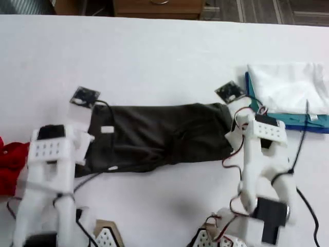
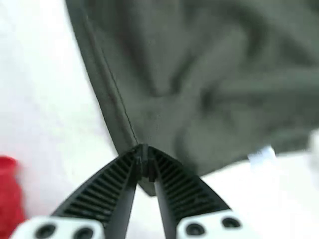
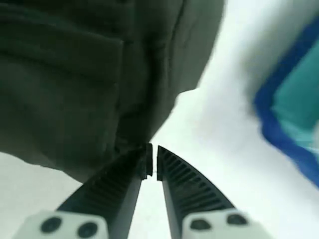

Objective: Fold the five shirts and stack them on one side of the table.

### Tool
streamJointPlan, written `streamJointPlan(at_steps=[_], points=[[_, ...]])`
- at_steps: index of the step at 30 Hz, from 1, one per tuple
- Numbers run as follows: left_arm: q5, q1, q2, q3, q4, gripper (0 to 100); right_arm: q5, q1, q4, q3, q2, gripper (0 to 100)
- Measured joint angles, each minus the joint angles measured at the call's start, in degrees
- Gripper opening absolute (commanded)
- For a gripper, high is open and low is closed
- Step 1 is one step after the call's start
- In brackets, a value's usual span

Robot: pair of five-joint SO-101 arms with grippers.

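A dark olive shirt (image 1: 159, 134) lies stretched sideways across the middle of the white table (image 1: 164, 56), folded into a long band. My left gripper (image 1: 86, 141) is at the shirt's left end. In the left wrist view its fingers (image 2: 124, 181) are shut on a corner of the dark cloth (image 2: 209, 74). My right gripper (image 1: 234, 131) is at the shirt's right end, and there its fingers (image 3: 119, 184) are slightly apart beside the edge of the dark cloth (image 3: 75, 74). A red shirt (image 1: 10, 162) lies crumpled at the table's left edge.
At the right side sits a stack with a folded white shirt (image 1: 288, 87) on top of teal and blue ones (image 1: 308, 122); its blue edge (image 3: 284, 129) lies close to my right gripper. Two small black square camera boards on my grippers show just beyond the shirt's ends.
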Motion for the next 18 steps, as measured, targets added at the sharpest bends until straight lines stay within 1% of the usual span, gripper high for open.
streamJointPlan(at_steps=[3,4,9,13,18], points=[[-7.9,0.9,-9.1,4.7,0.3,3,-0.5,0.0,0.5,0.0,-7.9,2.1],[-9.7,0.7,-11.5,7.3,-1.0,3,-2.2,-0.4,0.5,-0.3,-9.7,2.1],[-11.4,1.4,-15.2,20.3,-12.1,2,-12.6,-5.3,0.5,-6.9,-9.4,2.1],[-11.3,1.1,-15.4,22.3,-13.4,2,-19.3,-9.3,0.5,-14.3,-0.4,2.1],[-11.3,1.1,-15.8,22.7,-11.4,2,-21.6,-11.9,0.5,-25.5,17.8,2.1]])
